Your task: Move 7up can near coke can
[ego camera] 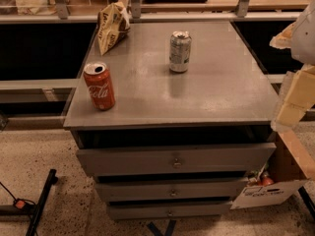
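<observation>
The 7up can is silver-grey with a faint green label and stands upright on the grey cabinet top, toward the back middle. The coke can is bright red with white script and stands upright near the front left corner. The two cans are well apart. My gripper hangs at the right edge of the view, beside the cabinet's right front corner, away from both cans and holding nothing that I can see.
A yellow chip bag lies at the back left corner of the top. The cabinet has three drawers in front. A cardboard box sits on the floor at the right. A rail runs behind.
</observation>
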{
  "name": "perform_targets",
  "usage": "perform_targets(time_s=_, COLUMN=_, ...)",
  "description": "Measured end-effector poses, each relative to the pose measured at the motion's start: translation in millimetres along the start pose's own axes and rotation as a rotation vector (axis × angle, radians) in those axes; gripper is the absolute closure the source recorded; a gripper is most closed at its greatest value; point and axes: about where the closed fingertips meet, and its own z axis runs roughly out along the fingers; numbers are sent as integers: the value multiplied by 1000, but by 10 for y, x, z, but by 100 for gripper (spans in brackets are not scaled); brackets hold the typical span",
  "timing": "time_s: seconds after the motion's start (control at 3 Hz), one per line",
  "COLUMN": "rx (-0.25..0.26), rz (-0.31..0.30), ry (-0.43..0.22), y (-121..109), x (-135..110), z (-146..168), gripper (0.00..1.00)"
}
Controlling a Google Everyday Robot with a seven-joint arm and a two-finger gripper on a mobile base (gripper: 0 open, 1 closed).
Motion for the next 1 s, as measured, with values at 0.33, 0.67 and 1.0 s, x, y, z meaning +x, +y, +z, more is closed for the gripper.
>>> perform_targets(time_s=0.33, rx=0, rz=0, ry=0, y=0, x=0, z=0, gripper=0)
perform_targets(time_s=0.67, rx=23, rz=12, ry=-33, y=-113, x=-95, z=32, gripper=0)
perform_targets(time_s=1.0, rx=60, rz=45, ry=-126, y=-404, x=-336, z=145, gripper=0)
